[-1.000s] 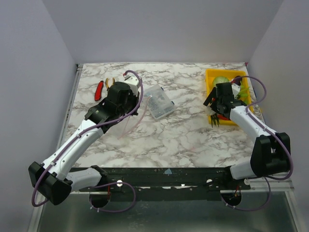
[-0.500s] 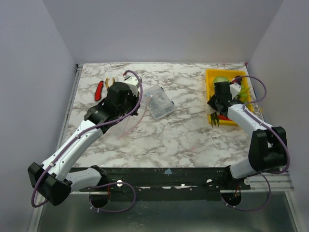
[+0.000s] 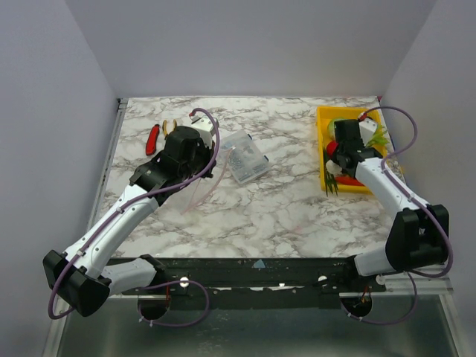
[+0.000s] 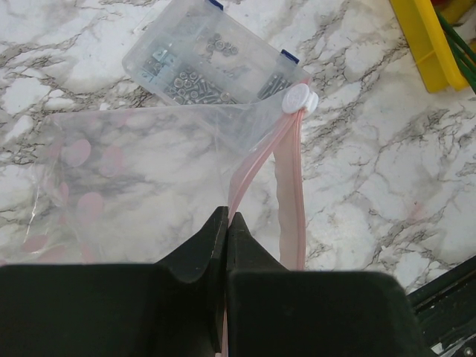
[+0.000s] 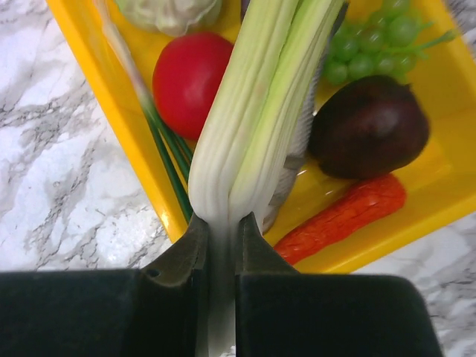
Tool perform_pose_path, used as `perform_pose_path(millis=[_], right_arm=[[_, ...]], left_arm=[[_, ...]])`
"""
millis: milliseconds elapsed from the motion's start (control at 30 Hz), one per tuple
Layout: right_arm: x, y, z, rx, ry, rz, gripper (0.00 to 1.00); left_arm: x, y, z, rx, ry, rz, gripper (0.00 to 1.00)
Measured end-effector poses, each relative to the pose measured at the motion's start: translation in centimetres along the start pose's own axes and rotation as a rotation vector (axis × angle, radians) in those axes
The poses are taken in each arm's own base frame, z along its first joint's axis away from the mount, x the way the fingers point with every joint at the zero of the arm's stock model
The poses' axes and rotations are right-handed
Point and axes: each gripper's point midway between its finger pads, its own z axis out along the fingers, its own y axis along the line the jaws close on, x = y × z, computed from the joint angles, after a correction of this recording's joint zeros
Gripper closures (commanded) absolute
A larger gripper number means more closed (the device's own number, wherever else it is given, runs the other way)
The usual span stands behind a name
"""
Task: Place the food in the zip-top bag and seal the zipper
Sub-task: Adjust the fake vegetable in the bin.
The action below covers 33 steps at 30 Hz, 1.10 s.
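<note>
— Where did we have the bag (image 4: 141, 163)?

— Pinched in our left claw (image 4: 227, 227), which was clenched on one lip of the mouth, right at the pink zipper (image 4: 290, 193). The bag hung slack over the desk (image 4: 372, 163). The two pink strips stood apart, with the white slider (image 4: 299, 98) at the far end. We judged the hold was meant to keep the mouth open for loading.

— Was anything inside?

— Nothing we could see, only pale pink spots that we took for print.

— And the food?

— All of it lay in the yellow tray (image 5: 97, 82) on the right side, well apart from the bag. Our right claw (image 5: 222, 230) was clamped on the near end of a pale green stalk (image 5: 253, 111).

— Why that end?

— It lay by the tray's rim, clear of its neighbours. The stalk ran over the others, with the red fruit (image 5: 192, 78) on one side and the maroon piece (image 5: 368, 126) on the other. An orange-red piece (image 5: 346, 217) lay nearer, and the grapes (image 5: 372, 44) and cabbage (image 5: 169, 11) lay beyond. Thin green blades (image 5: 167, 156) ran along the rim, just beside the stalk.

— Was anything else about?

— A clear box (image 4: 208, 63) of screws sat just beyond the bag, and pliers (image 3: 154, 137) lay at the far left. We reckoned neither belonged to the job, though the box sat close enough to snag the bag.
</note>
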Motion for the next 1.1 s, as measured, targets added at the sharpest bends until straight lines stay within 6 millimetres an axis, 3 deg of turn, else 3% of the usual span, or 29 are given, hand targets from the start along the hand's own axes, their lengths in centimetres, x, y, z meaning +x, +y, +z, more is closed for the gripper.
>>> perform_pose_path(millis=[100,200,467,633,767,933,1033,1100], right_arm=[[-1.7,-1.1,-1.2,0.033,-0.048,-0.051,0.97],[-2.2,-2.4,-1.4,0.077,-0.062,-0.111,0.90],[0.7,-4.7,0.9,0.186,0.039,-0.269,0.51],[1.3,-5.4,1.1,0.221,0.076,-0.318,0.35],[-0.3,-4.6,0.4,0.204,0.063,-0.311,0.32],[-2.3,-1.8,-0.4,0.080,0.035,-0.259,0.34],[-2.4,0.1,-0.6,-0.017,0.044,-0.234,0.47],[-2.2,1.4,-0.4,-0.082,0.061,-0.218,0.49]], left_arm=[[0.0,-0.1,0.0,0.005,0.001,-0.003,1.00],[0.0,-0.2,0.0,0.009,0.002,-0.005,1.00],[0.1,-0.4,0.0,0.018,0.004,-0.008,1.00],[0.1,-0.6,0.0,0.032,0.007,-0.008,1.00],[0.1,-0.7,0.0,0.038,0.008,-0.010,1.00],[0.1,-0.7,-0.1,0.040,0.008,-0.011,1.00],[0.1,-0.8,-0.1,0.040,0.009,-0.011,1.00],[0.1,-0.8,-0.1,0.041,0.009,-0.011,1.00]])
